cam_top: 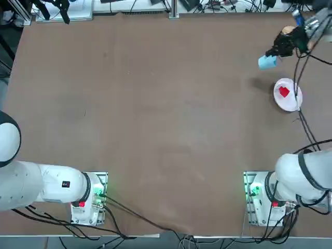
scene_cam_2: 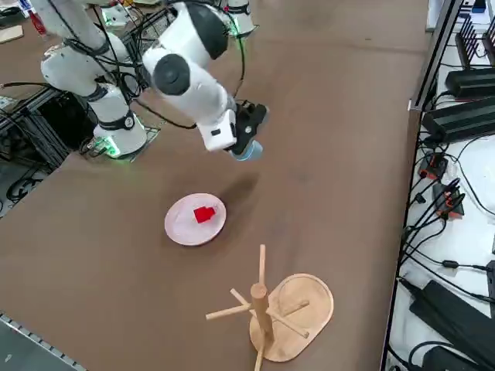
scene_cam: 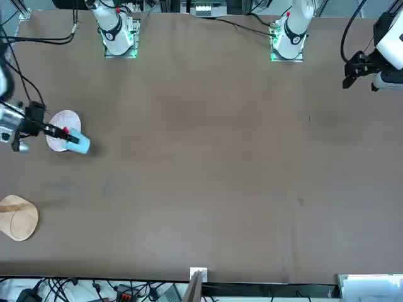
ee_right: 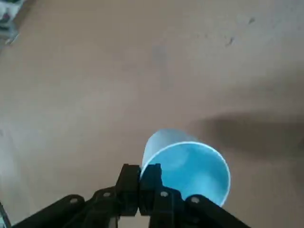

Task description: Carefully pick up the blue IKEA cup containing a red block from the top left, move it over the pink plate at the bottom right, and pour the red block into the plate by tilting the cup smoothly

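Item: we log the blue IKEA cup (cam_top: pixel 267 62) at upper right of the top view, empty, pinched at its rim by the right gripper (ee_right: pixel 145 183) jaws, red block (cam_top: pixel 284 92) on pink plate (cam_top: pixel 295 101); risk: thin grip slipping, cup striking tabletop (cam_top: pixel 155 119).

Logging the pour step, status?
Right gripper shut on blue cup, held tilted above table. Cup empty; red block on pink plate. Nothing in the way.
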Robot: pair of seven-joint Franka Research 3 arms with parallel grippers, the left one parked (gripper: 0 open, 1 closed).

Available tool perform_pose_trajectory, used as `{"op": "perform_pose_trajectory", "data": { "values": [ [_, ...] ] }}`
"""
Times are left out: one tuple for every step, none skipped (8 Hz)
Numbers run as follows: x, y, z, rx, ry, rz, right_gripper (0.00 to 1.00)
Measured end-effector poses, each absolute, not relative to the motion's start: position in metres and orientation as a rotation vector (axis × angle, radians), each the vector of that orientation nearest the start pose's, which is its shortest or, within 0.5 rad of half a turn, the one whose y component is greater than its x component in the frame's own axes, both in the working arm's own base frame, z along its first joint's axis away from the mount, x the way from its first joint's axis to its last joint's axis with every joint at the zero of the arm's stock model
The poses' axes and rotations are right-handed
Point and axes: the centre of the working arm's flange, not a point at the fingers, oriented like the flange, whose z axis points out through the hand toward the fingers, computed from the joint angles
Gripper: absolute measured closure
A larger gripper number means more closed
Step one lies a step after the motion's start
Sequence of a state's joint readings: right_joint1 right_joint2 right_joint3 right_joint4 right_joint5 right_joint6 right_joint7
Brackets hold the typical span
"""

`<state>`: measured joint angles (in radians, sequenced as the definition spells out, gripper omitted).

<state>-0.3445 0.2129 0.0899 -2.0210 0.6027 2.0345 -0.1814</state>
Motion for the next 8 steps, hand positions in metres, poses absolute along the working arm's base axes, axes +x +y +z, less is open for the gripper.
{"op": "perform_pose_trajectory", "data": {
  "values": [
    [0.569,-0.088,0.34,-2.548,0.621,0.128,0.97],
    [0.574,-0.066,0.341,-2.565,0.71,0.15,0.97],
    [0.578,-0.046,0.341,-2.605,0.804,0.175,0.97],
    [0.581,-0.025,0.34,-2.653,0.9,0.188,0.97],
    [0.583,-0.002,0.338,-2.67,0.973,0.19,0.97],
    [0.586,0.021,0.337,-2.672,1.026,0.189,0.97],
    [0.588,0.042,0.335,-2.688,1.064,0.185,0.97],
    [0.591,0.063,0.33,-2.705,1.1,0.183,0.97]
  ]
}}
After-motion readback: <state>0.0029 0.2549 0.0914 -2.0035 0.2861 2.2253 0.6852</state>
